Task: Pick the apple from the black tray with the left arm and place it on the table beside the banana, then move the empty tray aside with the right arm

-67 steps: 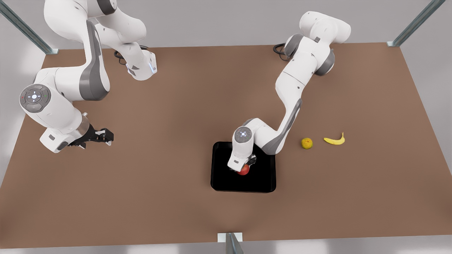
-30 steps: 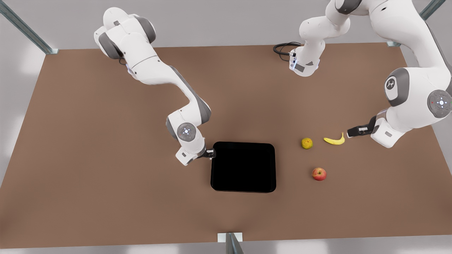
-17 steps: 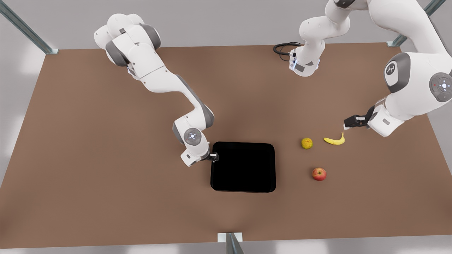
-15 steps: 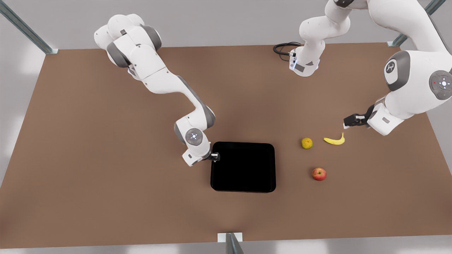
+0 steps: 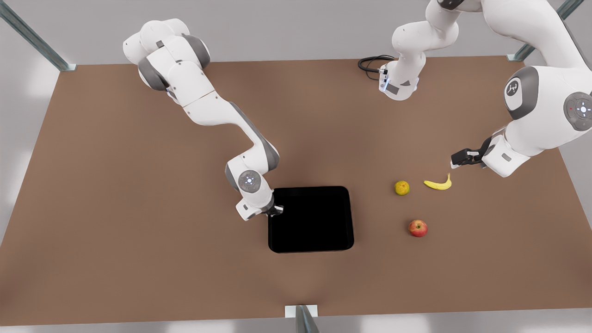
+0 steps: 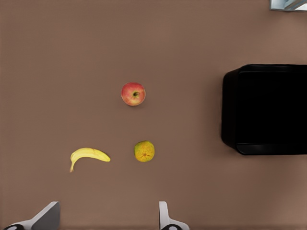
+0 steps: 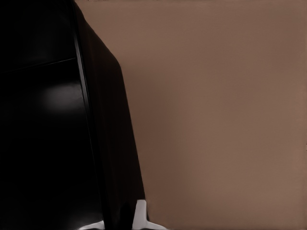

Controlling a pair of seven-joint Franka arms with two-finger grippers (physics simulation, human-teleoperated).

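The red apple (image 5: 417,228) (image 6: 133,93) lies on the bare table, nearer the front edge than the banana (image 5: 438,184) (image 6: 88,155). The black tray (image 5: 314,222) (image 6: 268,110) (image 7: 48,143) is empty. My right gripper (image 5: 276,210) (image 7: 120,223) is at the tray's edge on the front view's left, shut on its rim. My left gripper (image 5: 455,160) (image 6: 108,220) hangs open above the table just beyond the banana's tip, holding nothing.
A yellow-green round fruit (image 5: 402,188) (image 6: 144,151) sits on the banana's side toward the tray. A black cable (image 5: 370,62) coils at the table's back edge. Metal frame posts (image 5: 300,317) stand at the table's edges. Open brown tabletop stretches along the front view's left.
The tray has slid a little toward the front view's left and slightly toward the near edge, with the right gripper on its rim. The left arm has hardly moved.
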